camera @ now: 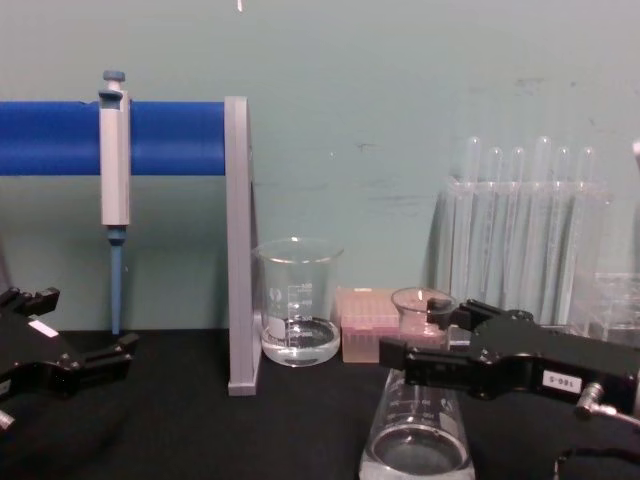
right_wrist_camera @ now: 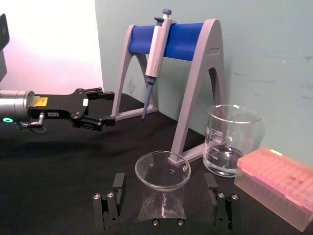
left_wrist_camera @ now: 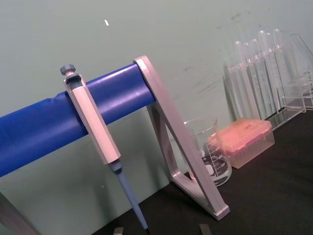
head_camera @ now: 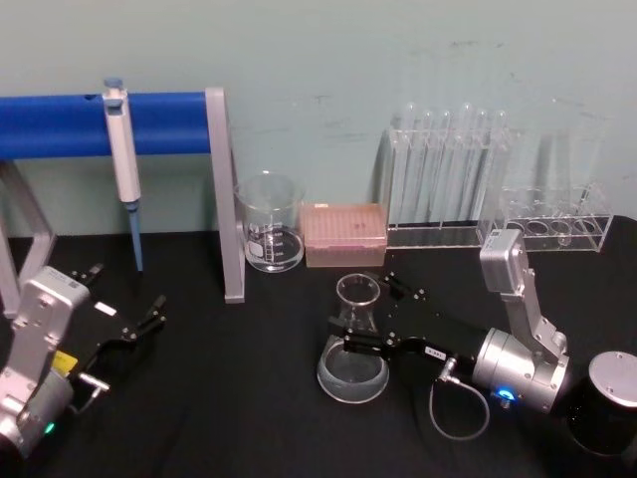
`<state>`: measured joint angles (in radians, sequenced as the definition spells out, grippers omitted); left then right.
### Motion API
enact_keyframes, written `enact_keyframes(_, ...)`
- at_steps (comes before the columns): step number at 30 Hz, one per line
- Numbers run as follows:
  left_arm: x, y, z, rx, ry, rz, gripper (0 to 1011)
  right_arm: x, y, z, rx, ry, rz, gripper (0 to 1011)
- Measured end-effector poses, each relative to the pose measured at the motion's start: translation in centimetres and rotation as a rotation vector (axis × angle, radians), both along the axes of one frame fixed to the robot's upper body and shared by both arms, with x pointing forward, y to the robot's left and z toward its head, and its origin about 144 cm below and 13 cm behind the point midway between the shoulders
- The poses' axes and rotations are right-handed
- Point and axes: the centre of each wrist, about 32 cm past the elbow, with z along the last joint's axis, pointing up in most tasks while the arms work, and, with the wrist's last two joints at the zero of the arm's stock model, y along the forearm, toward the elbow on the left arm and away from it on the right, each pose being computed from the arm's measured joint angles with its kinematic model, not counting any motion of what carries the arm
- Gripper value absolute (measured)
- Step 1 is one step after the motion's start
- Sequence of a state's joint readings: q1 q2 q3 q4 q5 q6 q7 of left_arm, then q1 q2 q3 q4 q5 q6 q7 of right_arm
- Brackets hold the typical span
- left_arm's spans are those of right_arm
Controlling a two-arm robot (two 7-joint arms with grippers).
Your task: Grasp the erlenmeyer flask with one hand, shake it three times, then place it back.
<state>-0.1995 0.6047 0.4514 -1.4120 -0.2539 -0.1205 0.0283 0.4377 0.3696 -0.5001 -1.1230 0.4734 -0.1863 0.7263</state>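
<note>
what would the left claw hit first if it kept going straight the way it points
Probably the grey leg of the pipette stand; the left claw aims at its foot, though the pipette tip hangs near.

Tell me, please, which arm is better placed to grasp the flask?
Right. The right end effector, open, brackets the flask at the neck, a jaw on each side; the left end effector sits well apart, by the pipette stand.
</note>
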Motion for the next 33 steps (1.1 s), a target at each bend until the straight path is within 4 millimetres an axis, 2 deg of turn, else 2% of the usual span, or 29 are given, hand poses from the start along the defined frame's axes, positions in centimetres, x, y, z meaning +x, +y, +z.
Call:
enact_keyframes(21, 0.00, 0.00, 0.00, 0.000, 0.000, 0.000, 1000, 0.00, -0.02, 0.02, -0.001, 0.003, -0.005, 1000)
enact_keyframes(25, 0.00, 0.00, 0.00, 0.000, 0.000, 0.000, 1001, -0.01, -0.03, 0.02, -0.002, 0.003, -0.005, 941)
enact_keyframes(33, 0.00, 0.00, 0.00, 0.000, 0.000, 0.000, 1001, -0.01, -0.03, 0.03, -0.002, 0.002, -0.004, 735)
